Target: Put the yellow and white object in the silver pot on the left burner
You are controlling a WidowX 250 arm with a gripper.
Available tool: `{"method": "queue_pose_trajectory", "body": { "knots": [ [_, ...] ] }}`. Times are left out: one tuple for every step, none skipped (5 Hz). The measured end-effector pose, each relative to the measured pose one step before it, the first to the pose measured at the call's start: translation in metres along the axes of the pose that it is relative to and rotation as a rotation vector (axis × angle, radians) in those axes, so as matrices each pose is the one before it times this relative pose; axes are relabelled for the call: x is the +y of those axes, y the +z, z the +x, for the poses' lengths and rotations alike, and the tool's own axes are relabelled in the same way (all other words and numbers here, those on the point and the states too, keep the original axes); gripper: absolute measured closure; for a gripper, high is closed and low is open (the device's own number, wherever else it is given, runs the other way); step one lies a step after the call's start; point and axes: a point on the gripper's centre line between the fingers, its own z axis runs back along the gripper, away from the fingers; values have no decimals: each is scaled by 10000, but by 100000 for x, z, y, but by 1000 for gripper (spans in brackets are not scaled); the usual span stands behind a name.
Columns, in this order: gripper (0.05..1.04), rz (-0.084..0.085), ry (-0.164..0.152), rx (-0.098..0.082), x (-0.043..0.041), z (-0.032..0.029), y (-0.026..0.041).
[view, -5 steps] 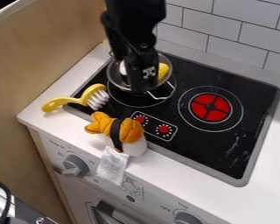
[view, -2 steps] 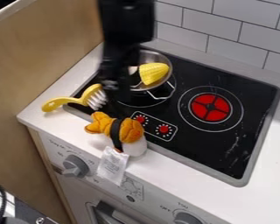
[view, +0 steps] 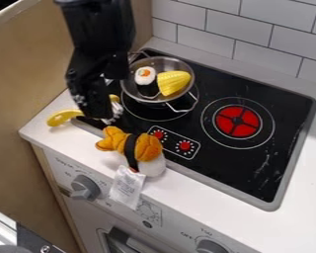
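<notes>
My jaws hung near the brush.
They were open. Corn sat in the pot.

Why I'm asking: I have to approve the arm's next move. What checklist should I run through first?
1. Silver pot on the left burner: ok.
2. Yellow and white brush in the pot: not ok; it lies to the pot's left, by the cooktop's edge.
3. Pot free of other things: not ok; it holds toy corn and a sushi piece.
4. Target unmistakable: cannot tell; an orange and white plush lies nearby, though the brush seems likelier.
5. Gripper holding the brush: not ok; its jaws are open.
</notes>
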Motion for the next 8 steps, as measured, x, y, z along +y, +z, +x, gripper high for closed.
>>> {"method": "queue_pose_trajectory", "body": {
  "knots": [
    [83, 145, 3, 13, -582, 50, -1097],
    [83, 294, 75, 18, -676, 608, -923],
    [83, 202, 17, 35, -260, 718, -602],
    [83, 407, 17, 47, -5, 622, -739],
    [83, 252, 33, -112, 151, 123, -1631],
    [83, 235, 22, -116, 95, 37, -930],
    [83, 26, 61, -17, -430, -167, -483],
    [83, 136, 79, -126, -112, -178, -360]
  ]
}}
